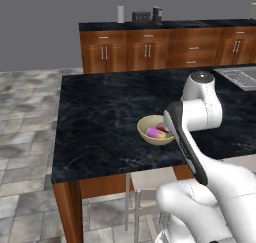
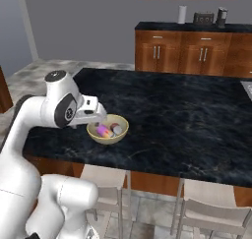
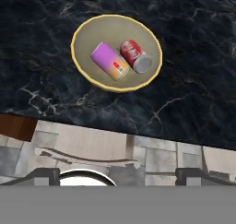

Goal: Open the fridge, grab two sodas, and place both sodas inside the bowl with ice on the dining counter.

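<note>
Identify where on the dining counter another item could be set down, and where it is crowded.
Bare slab lies on the dining counter left of the bowl and behind it toward the back edge. The bowl is crowded: the red can and purple can lie inside.

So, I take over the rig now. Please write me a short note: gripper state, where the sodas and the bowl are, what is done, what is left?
Gripper: open, holding nothing, above the near edge of the dining counter.
Bowl: on the counter, near that edge.
Purple-pink soda and red soda: both lie on their sides in the bowl, side by side.
Done: both sodas placed.
Left: nothing for the cans; no ice is visible in the bowl.
</note>
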{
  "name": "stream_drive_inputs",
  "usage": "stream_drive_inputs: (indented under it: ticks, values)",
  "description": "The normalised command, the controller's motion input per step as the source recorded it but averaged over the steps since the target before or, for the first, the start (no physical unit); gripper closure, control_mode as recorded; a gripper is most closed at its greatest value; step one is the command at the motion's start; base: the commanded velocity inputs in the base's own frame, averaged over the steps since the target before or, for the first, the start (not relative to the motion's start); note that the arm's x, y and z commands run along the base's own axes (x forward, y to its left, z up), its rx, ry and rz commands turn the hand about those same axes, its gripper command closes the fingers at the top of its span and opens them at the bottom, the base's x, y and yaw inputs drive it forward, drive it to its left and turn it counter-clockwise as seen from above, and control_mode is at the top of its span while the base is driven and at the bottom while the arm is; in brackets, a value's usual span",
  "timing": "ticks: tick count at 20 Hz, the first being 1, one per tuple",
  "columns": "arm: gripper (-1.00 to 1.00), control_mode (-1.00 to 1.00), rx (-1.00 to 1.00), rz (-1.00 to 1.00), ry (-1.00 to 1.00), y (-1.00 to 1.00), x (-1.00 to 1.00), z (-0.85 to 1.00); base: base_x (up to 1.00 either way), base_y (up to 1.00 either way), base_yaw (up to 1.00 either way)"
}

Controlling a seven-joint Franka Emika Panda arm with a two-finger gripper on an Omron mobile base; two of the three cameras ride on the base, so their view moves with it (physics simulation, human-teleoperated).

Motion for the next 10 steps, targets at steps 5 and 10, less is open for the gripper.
stream_drive_inputs:
  ticks: [5,10]
  values:
    - [-1.0,-1.0,0.0,-0.02,-0.16,0.0,-0.81,0.03,0.0,0.0,0.0]
    - [-1.0,-1.0,0.0,-0.01,-0.16,0.0,-0.66,0.12,0.0,0.0,0.0]
